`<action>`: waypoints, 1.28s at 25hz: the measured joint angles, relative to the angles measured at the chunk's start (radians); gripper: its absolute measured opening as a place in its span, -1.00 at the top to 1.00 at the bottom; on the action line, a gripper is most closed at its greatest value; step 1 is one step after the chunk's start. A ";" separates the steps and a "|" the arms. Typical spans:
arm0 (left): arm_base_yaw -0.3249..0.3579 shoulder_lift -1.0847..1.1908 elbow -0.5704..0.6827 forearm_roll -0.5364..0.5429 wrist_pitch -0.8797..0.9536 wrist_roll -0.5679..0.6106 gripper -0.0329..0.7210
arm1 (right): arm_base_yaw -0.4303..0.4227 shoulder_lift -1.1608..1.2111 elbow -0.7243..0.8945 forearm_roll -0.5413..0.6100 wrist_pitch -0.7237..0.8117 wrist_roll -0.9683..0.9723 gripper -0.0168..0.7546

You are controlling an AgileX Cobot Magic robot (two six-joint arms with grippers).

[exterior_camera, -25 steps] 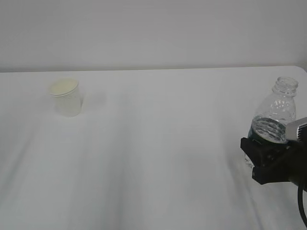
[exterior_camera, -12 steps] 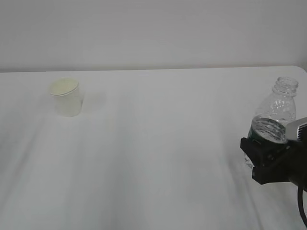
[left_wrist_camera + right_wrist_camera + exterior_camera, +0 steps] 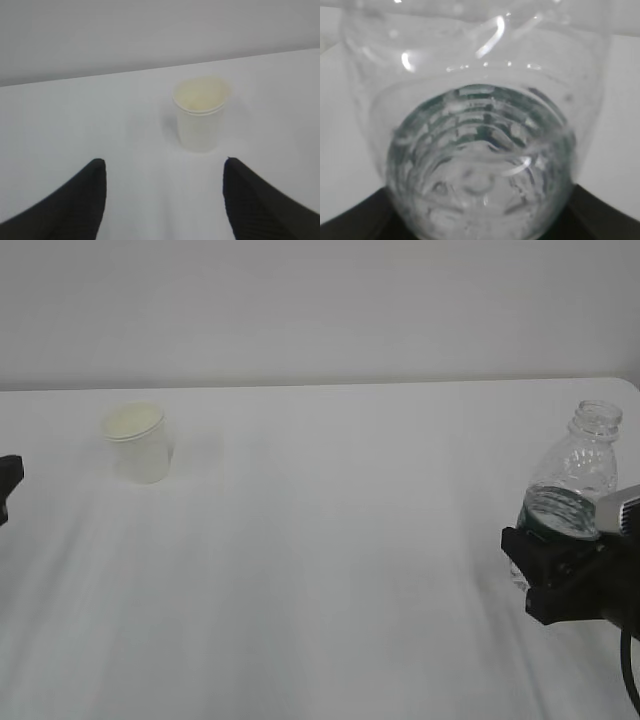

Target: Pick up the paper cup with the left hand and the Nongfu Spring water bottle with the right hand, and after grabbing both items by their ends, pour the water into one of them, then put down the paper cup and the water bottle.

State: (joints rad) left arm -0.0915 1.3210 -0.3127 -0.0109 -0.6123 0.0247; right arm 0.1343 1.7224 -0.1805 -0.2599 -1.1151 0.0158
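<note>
The clear bottle (image 3: 577, 475) shows no readable writing.

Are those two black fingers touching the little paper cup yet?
Apart. The left wrist view shows bare table between the fingers and the cup.

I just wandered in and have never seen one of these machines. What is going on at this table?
A two-armed robot is setting up to pour water. Its right gripper is clamped on the lower part of an open water bottle, partly filled. The left gripper, jaws open, is just coming in from the left edge towards the paper cup, which stands upright and untouched on the white table. Nothing has been poured yet.
</note>
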 joint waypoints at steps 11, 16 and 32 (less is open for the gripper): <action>0.000 0.176 0.196 0.049 -0.508 -0.025 -0.48 | 0.000 0.000 0.000 0.000 0.000 0.002 -0.21; 0.000 0.250 0.201 0.141 -0.525 -0.025 -0.48 | 0.000 0.000 0.000 -0.002 0.000 0.002 -0.21; 0.000 0.285 0.230 0.258 -0.530 -0.074 -0.48 | 0.000 0.000 0.000 -0.016 0.000 0.004 -0.21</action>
State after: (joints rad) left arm -0.0915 1.6063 -0.0825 0.2466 -1.1428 -0.0498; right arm 0.1343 1.7224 -0.1805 -0.2764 -1.1151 0.0196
